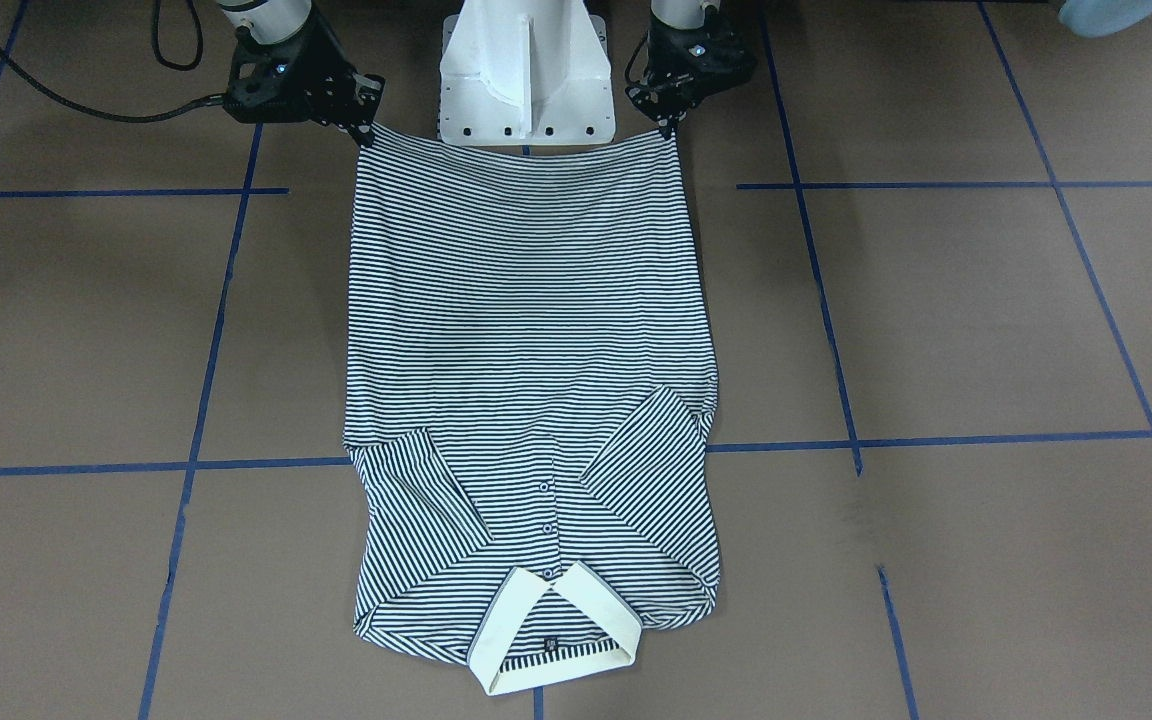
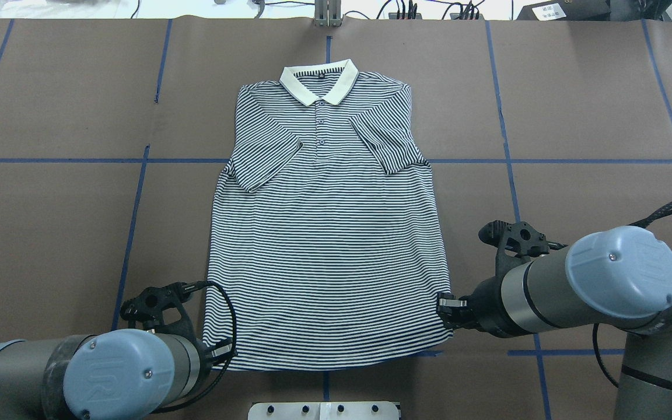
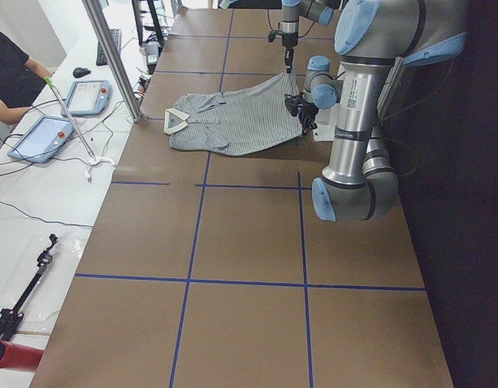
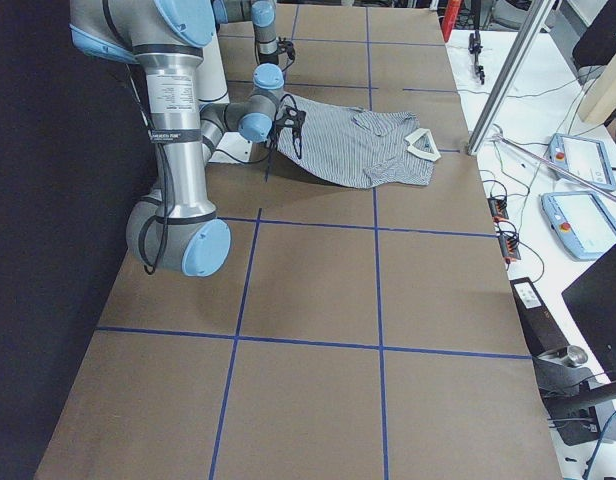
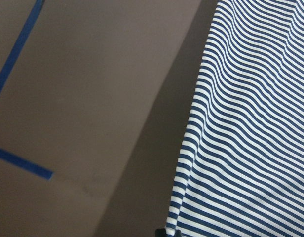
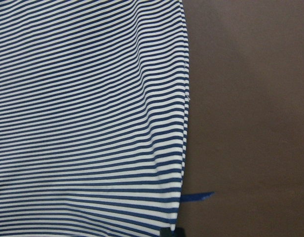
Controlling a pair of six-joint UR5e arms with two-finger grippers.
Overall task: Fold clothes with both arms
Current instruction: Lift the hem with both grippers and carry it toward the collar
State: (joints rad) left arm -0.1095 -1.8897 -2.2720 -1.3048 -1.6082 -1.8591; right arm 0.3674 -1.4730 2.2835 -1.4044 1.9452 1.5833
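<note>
Plainly, in the front-facing view the polo shirt is seen spread front-up on the brown surface before the white pedestal base, its hem next to the base and its cream collar at the end farthest from it. Both sleeves are folded in over the chest. One hem corner beside the base is pinched by the right gripper, closed tight on the cloth; the other corner is held likewise by the left gripper.

In the overhead view the same hold is shown, one gripper at each hem corner on either side of the base.

From the two side views the hem is seen raised off the surface near the base, while the collar end is left lying flat.

In each wrist view striped cloth is seen running down to a dark fingertip at the bottom edge, beside bare surface marked with blue tape.
</note>
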